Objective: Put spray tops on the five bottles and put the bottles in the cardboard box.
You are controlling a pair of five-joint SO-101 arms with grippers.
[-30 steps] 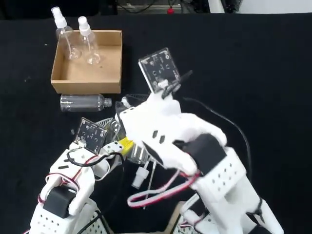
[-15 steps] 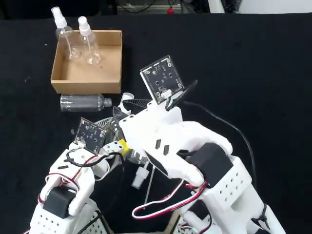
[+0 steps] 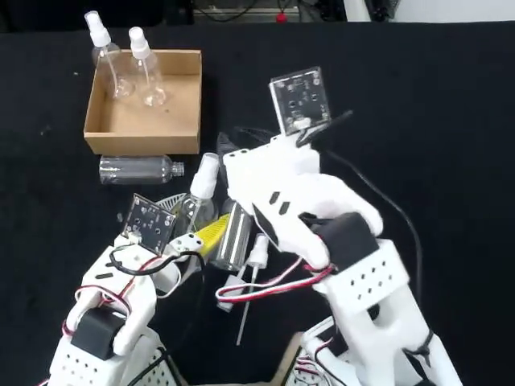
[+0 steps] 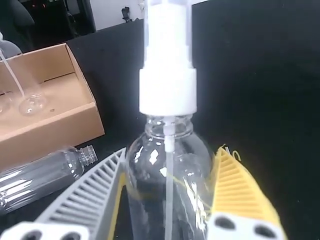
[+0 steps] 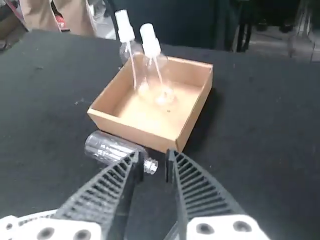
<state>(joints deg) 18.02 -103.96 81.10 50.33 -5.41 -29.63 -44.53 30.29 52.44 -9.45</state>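
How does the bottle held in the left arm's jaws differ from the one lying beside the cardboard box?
The gripped bottle carries a white spray top; the lying bottle has a bare threaded neck. The gripped bottle sits clamped between the jaws of the left gripper; the lying bottle rests on its side on the table beside the cardboard box. Both are clear and outside the box.

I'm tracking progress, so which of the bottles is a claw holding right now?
The spray-topped bottle in the left claw. Two topped bottles stand in the cardboard box; a capless bottle lies beside it.
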